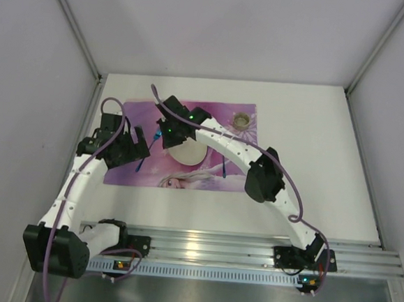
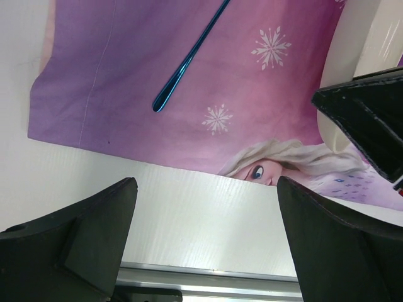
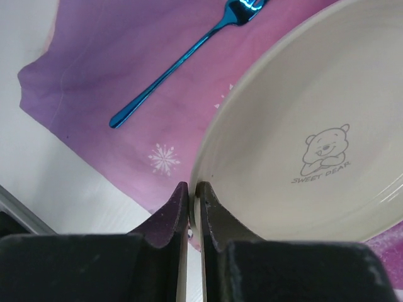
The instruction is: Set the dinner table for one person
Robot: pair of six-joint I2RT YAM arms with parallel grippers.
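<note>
Clamped on the rim of the plate point(image 3: 302, 126) with the right hand point(image 3: 192, 201), jaws narrowed to the rim's thickness, over the middle of the mat point(image 3: 94, 63). Far side of the plate resting or lifted: cannot tell. Spread wide on the left hand point(image 2: 208, 214), holding nothing, hovering above the mat's near left corner. Lying on the mat's left part: a blue fork point(image 3: 176, 69), beside the plate and apart from it. Standing at the mat's far right corner: a cup point(image 1: 242, 119). Under the mat and reaching past it on every side: the bench point(image 1: 313, 167), white and plain (the surface being set).

Probably placing the plate at the mat's centre; not yet released.

Possible trouble from here, by judgement only. Pinched at one thin edge, so liable to tip or slide out and land hard on the mat. Could bunch the mat, and carry fork and cup along, if dragged sideways before release. Could knock the fork askew if nudged toward the mat's left part, given the small gap. Crowded over the mat's left half with both hands close together, so at risk of a bump on any careless swing. Best to lower straight, open the right hand only once flat on the mat, then lift clear upward.
</note>
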